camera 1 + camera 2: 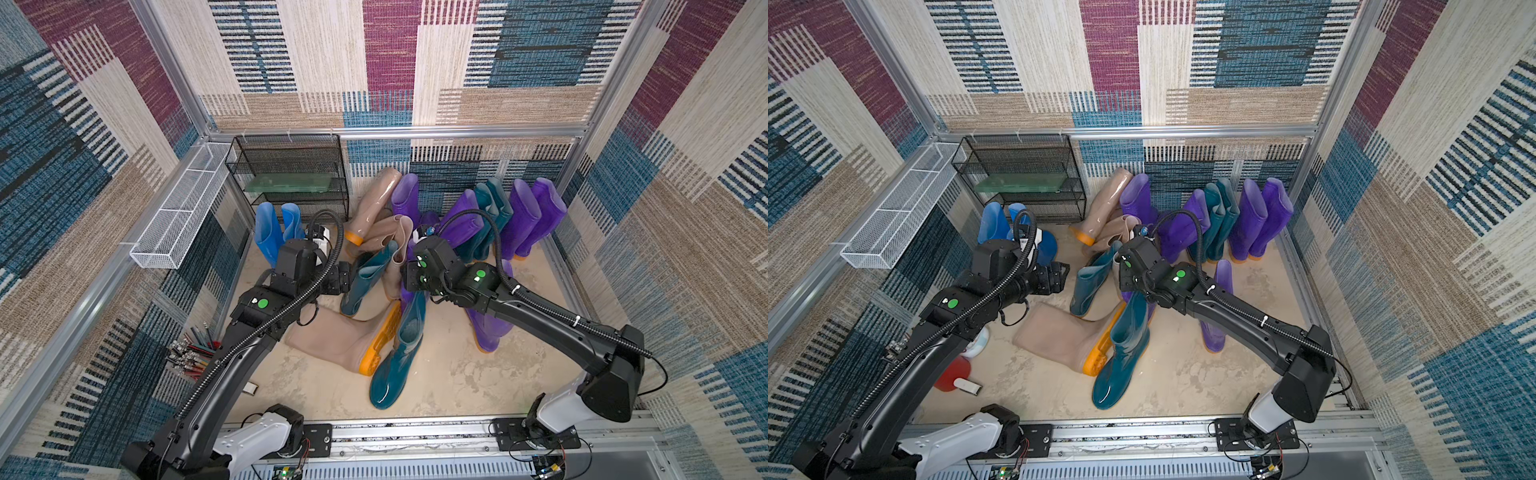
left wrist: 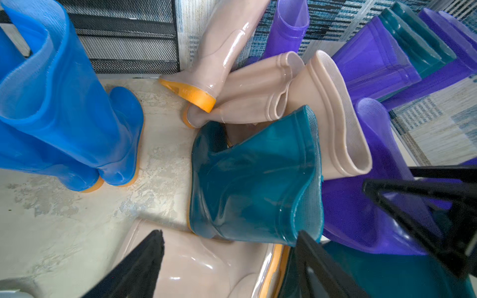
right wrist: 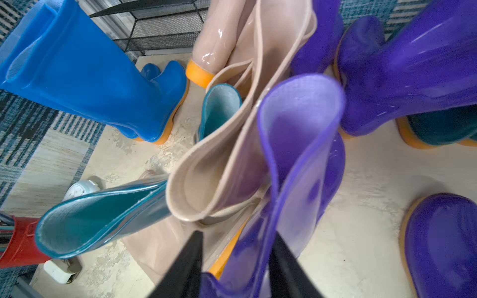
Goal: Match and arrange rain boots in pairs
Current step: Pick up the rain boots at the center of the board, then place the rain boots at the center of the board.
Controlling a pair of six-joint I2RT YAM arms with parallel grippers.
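Note:
Rain boots crowd the floor's far half in both top views. A blue pair (image 1: 276, 232) stands at the left. One tan boot (image 1: 332, 338) lies on its side, orange sole showing. A short teal boot (image 1: 365, 278) and a tall teal boot (image 1: 399, 357) lean beside it. Purple (image 1: 532, 216) and teal (image 1: 492, 212) pairs stand along the back wall. My left gripper (image 2: 227, 263) hangs open over the lying tan boot, next to the short teal boot (image 2: 253, 180). My right gripper (image 3: 237, 251) is closing on the cuff wall of a purple boot (image 3: 296, 144), which is pressed against a tan boot (image 3: 206, 185).
A black mesh rack (image 1: 291, 174) stands at the back left, and a white wire basket (image 1: 178, 212) hangs on the left wall. Pencils (image 1: 195, 349), a red cup (image 1: 953, 374) and a small clock (image 3: 80, 187) sit by the left arm. Another purple boot (image 1: 488, 328) stands under the right arm.

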